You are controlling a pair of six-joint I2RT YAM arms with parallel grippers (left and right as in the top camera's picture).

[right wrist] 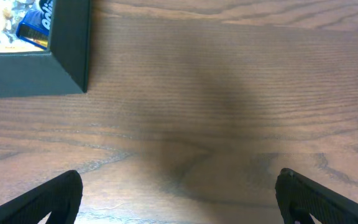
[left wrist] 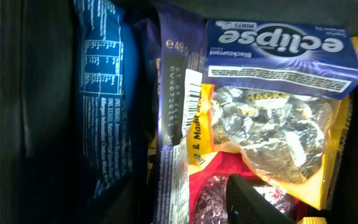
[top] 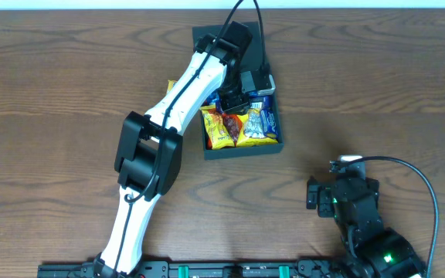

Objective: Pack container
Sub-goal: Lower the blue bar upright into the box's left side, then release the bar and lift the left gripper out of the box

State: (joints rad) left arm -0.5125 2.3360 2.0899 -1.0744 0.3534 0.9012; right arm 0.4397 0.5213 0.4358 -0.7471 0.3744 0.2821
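My left pincer [top: 236, 99] hangs low inside the container [top: 242, 150]. Both fingers show in its wrist view, and it is partly open. The container sits mid-tabletop toward the far edge, already holding an eclipse mints box [left wrist: 278, 43], a blue packet [left wrist: 104, 93] and a yellow bag of foil-wrapped sweets [left wrist: 272, 137]. I judge this to be a grasping step, to take an item out. Next I'd need a straight lift clear of the walls without dragging packets. My right pincer [right wrist: 179, 196] is spread wide and empty, low over the tabletop [top: 377, 77], near right. The surface is dark, matte wood grain, and little of the room shows beyond a pale strip.
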